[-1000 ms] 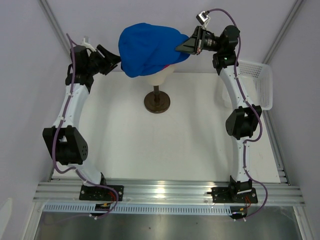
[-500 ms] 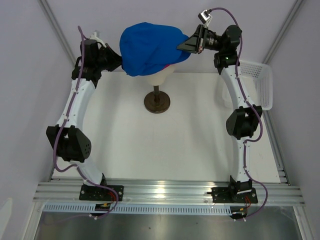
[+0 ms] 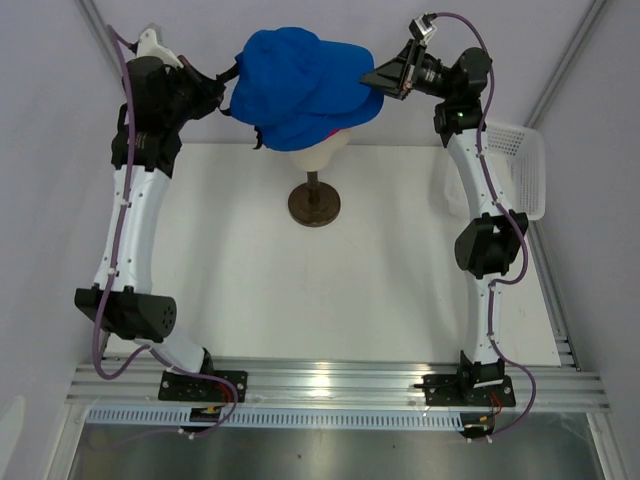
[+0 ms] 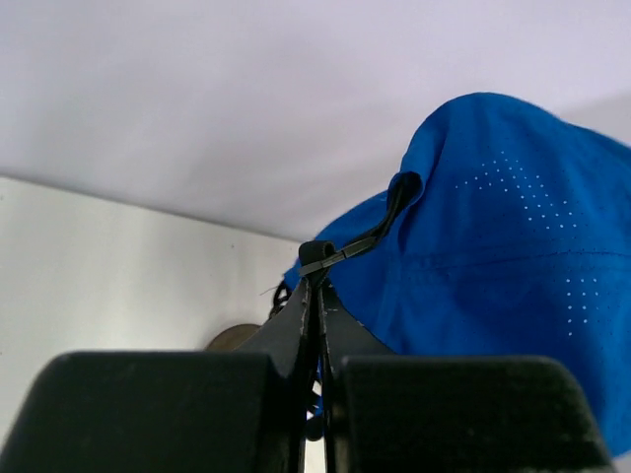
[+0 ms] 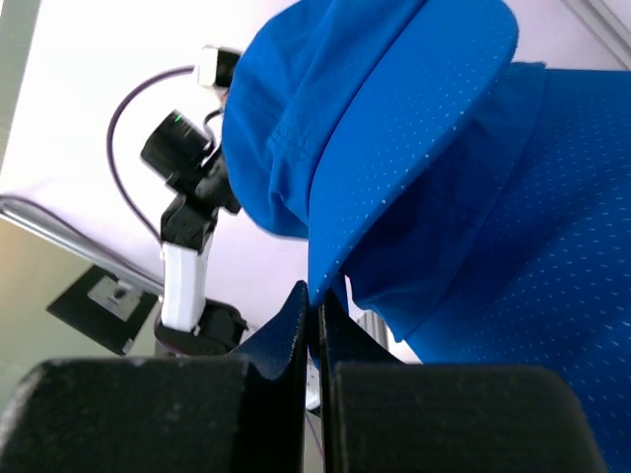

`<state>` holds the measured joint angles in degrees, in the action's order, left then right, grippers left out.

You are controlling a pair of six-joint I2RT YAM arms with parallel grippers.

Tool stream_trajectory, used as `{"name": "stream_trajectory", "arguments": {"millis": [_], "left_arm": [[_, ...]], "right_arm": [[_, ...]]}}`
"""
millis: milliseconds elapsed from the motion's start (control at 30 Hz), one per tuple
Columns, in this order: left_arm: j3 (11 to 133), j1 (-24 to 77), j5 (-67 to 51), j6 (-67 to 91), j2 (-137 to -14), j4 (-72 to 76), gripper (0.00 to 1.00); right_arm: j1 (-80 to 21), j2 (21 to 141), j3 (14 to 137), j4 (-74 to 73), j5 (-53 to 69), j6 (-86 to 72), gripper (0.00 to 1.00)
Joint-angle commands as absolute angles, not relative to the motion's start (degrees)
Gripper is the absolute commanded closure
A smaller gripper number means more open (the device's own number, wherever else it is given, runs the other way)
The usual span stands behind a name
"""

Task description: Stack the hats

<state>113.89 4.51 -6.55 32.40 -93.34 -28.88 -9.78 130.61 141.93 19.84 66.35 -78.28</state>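
The white tabletop (image 3: 400, 280) carries a dark stand (image 3: 314, 205). Above it hangs the blue cap (image 3: 300, 85), stretched between both arms over the cream mannequin head (image 3: 318, 155) and the pink cap (image 3: 338, 128), of which only a sliver shows. The fabric looks light and limp, likely to sag unless held at its firmer parts. The right gripper (image 5: 314, 296) has its jaws pressed together on the brim (image 5: 424, 108) edge. The left gripper (image 4: 317, 281) pinches the black rear strap (image 4: 360, 241) — both seem sound holds.

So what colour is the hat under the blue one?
Magenta-pink. The pink hat shows as a sliver under the blue hat, best from the top view.
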Motion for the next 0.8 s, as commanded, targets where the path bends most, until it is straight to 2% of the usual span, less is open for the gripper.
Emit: {"name": "stream_trajectory", "arguments": {"millis": [0,200,433,767], "left_arm": [[115.9,7.1,-2.8,29.4,-90.9,-30.1,0.99],[115.2,10.3,-1.7,28.7,-90.6,-31.3,0.99],[113.3,10.5,3.4,28.4,-90.4,-32.1,0.99],[109.8,7.4,3.7,29.4,-92.7,-32.5,0.99]], "right_arm": [[-6.7,127.6,145.5,21.7,61.8,-84.5,1.00],[-4.7,129.6,145.1,29.3,64.9,-94.3,1.00],[-3.6,126.7,143.0,22.9,65.5,-89.3,1.00],[-3.3,128.0,139.0,20.0,66.8,-86.6,1.00]]}}
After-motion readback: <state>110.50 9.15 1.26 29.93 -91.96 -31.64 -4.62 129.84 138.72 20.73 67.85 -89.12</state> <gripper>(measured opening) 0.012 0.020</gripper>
